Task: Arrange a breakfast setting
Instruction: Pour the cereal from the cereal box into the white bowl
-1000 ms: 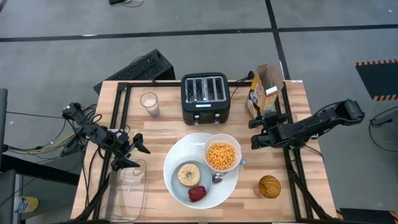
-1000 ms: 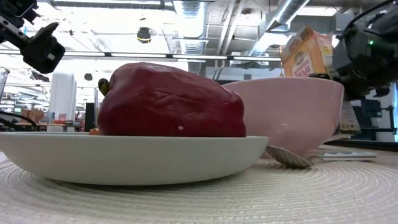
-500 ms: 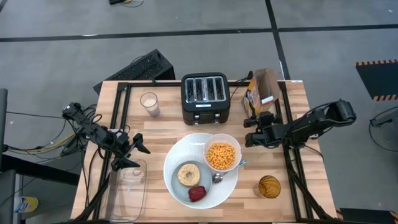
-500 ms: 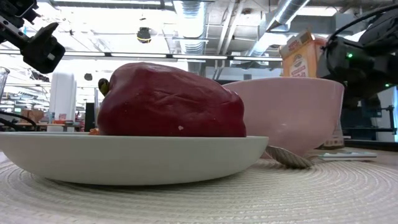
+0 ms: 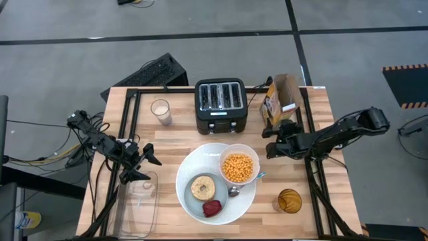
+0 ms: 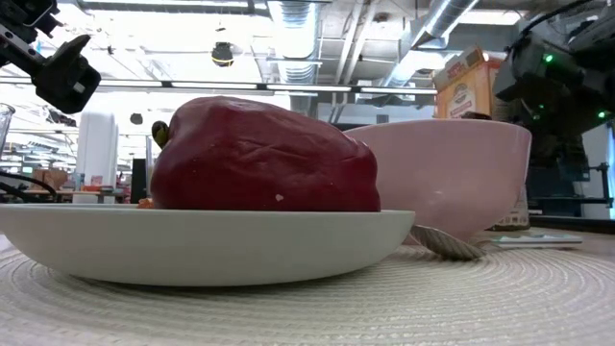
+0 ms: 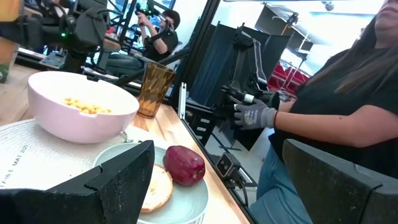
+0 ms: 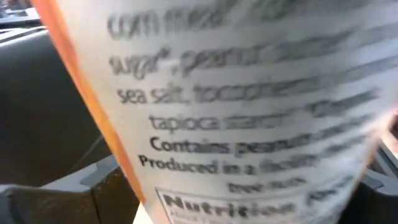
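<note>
Breakfast things sit grouped at the front middle of the worktop. Nearest the front edge, the small red food piece lies on the pale blue-grey plate, with the round tan bagel just behind it. That plate rests on the large white placemat. Beside them is the blue-handled spoon, touching the pink bowl of orange cereal. Off to the left, the left pincer hangs with fingers spread wide, gripping nothing. Farther back on the right, the right pincer is at an opened cereal box; its fingers are spread wide. A black toaster stands at the back.
</note>
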Controlling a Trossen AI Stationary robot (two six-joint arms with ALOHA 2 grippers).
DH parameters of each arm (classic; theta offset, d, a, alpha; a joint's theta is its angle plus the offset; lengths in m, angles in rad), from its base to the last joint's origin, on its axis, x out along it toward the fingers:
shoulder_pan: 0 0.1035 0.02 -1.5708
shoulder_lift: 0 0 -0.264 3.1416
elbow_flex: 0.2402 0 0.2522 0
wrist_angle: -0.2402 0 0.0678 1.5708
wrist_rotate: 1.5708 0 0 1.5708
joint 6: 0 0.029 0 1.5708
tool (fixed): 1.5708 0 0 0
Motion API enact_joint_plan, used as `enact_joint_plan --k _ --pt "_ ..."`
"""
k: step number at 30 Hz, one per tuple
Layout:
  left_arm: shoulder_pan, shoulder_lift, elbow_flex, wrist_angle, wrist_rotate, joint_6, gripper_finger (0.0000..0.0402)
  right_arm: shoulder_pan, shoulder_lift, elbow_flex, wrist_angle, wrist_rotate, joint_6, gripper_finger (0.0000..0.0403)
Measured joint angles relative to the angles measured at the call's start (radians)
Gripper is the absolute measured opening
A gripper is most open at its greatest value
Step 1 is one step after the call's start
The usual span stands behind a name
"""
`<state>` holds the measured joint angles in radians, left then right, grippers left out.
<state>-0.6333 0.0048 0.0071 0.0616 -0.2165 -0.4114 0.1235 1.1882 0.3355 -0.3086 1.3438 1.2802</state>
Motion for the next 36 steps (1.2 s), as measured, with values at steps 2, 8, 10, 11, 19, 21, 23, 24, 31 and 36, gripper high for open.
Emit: enact_joint_plan --k 2,8,10,11,19,21,23,24,31,36 --pt "0.000 0.000 0.000 0.000 0.000 0.000 0.0340 0.018 -0.031 0.000 -0.003 -0.014 -0.025 0.0395" --pt "0.000 0.000 0.000 0.000 0.000 0.000 0.0340 0.072 -0.122 0.000 -0.021 -0.016 -0.033 0.0388" --pt "0.000 0.000 0.000 0.000 0.000 0.000 0.0340 0.096 -0.151 0.000 -0.028 -0.017 -0.052 0.0392" --pt "0.000 0.000 0.000 0.000 0.000 0.000 0.0340 0.107 -0.164 0.000 -0.028 -0.017 -0.076 0.0395" --pt "0.000 0.000 0.000 0.000 0.000 0.000 0.0340 0.184 -0.280 0.000 -0.030 -0.031 -0.190 0.0399" --pt "0.000 0.000 0.000 0.000 0.000 0.000 0.0340 0.205 -0.304 0.000 -0.033 -0.052 -0.193 0.0399" --pt "0.000 0.000 0.000 0.000 0.000 0.000 0.0340 0.229 -0.324 0.000 -0.039 -0.073 -0.193 0.0399" --pt "0.000 0.000 0.000 0.000 0.000 0.000 0.0340 0.243 -0.333 0.000 -0.044 -0.083 -0.193 0.0399" --pt "0.000 0.000 0.000 0.000 0.000 0.000 0.0340 0.328 -0.390 0.000 -0.088 -0.094 -0.189 0.0399" --pt "0.000 0.000 0.000 0.000 0.000 0.000 0.0340 0.377 -0.436 0.000 -0.050 -0.124 -0.190 0.0399"
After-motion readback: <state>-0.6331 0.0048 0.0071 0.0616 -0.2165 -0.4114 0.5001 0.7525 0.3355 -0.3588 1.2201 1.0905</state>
